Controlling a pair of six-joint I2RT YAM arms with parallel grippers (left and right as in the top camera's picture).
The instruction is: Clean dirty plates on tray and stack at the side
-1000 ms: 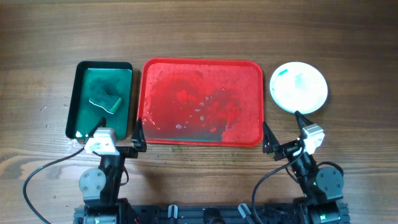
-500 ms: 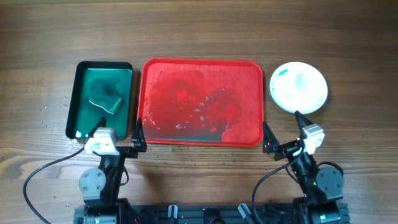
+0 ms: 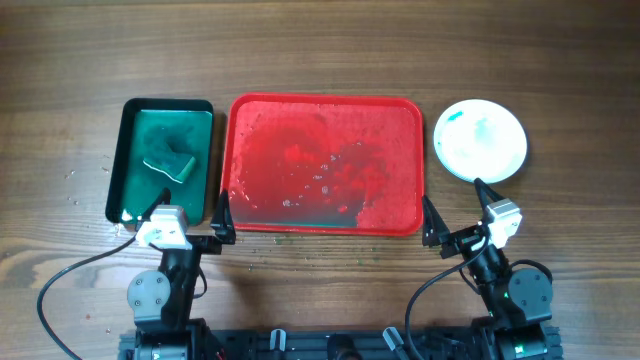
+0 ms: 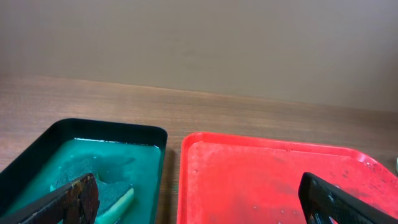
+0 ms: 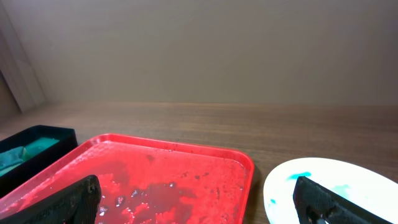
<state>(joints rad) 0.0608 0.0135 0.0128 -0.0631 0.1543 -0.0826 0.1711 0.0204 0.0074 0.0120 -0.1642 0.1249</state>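
Finding the red tray (image 3: 390,130) lying bare at the middle of the table (image 3: 320,50), carrying only wet smears and droplets, no plate on it. Seeing the plates (image 3: 480,140) resting off the tray, just beside its far right corner, toward the table's right edge, showing from above as a single white disc with teal marks on the top face; not managing to count the pile. Judging the clearing and stacking as looking done, yet doubting the cleaning, given that tint. Holding both sets of jaws wide apart, gripping nothing: left gripper (image 4: 202,202) held level well above the table's near edge, facing the gap between the dark green tray (image 3: 165,103) and the red one; right gripper (image 5: 199,202) held level above the same edge, facing the red tray's right end and the plates. Noting the sponge (image 3: 168,160) soaking in teal water inside the green tray, toward the table's left. Noting a brown wood-grain top, flecked with specks along the trays' near edges, and a plain beige wall (image 4: 199,37) closing off the room behind.
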